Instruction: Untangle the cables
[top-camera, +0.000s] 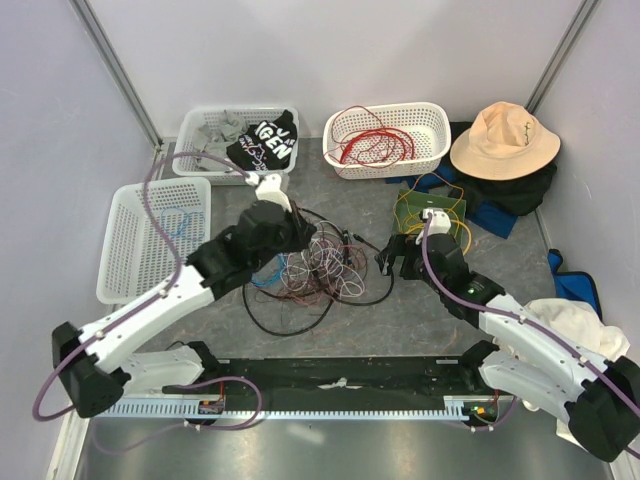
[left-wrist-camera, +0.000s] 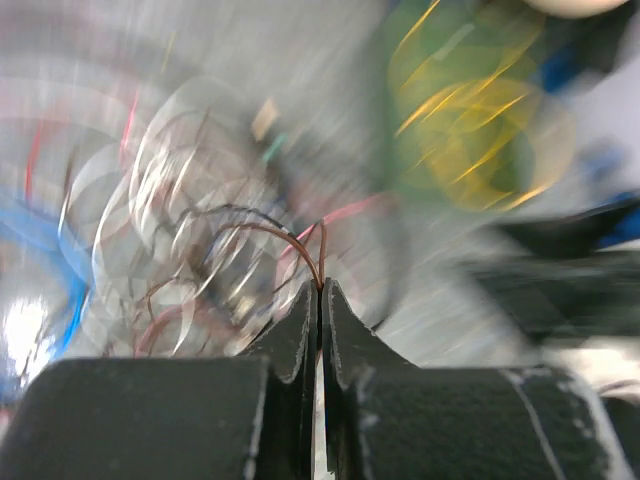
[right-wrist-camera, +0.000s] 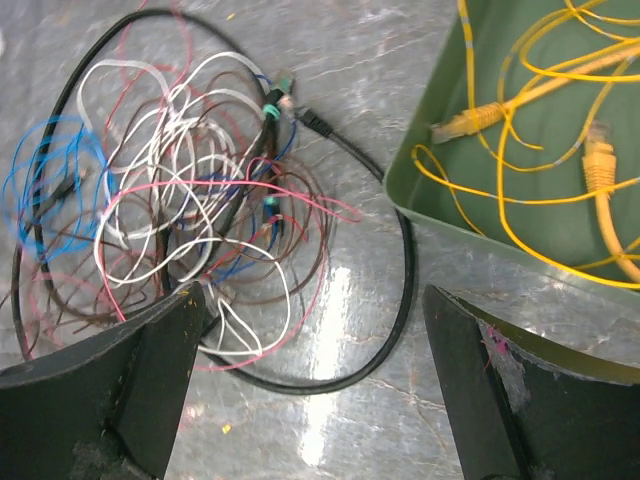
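The tangled cables (top-camera: 318, 265) lie in a loose heap of black, brown, white, pink and blue wires at the table's middle, and also show in the right wrist view (right-wrist-camera: 200, 230). My left gripper (top-camera: 303, 236) sits over the heap's upper left. In the blurred left wrist view it (left-wrist-camera: 320, 288) is shut on a thin brown wire (left-wrist-camera: 290, 240). My right gripper (top-camera: 393, 257) is open and empty just right of the heap. In its wrist view it (right-wrist-camera: 315, 335) straddles a loop of thick black cable (right-wrist-camera: 400, 300) without touching it.
A green tray (top-camera: 405, 205) with yellow cables (right-wrist-camera: 540, 130) stands right of the heap. A white basket (top-camera: 432, 112) holds red cables. A white basket (top-camera: 125, 250) at the left holds a blue cable. A back basket (top-camera: 200, 125), a black cap (top-camera: 265, 145), a beige hat (top-camera: 503, 140) and cloths lie around.
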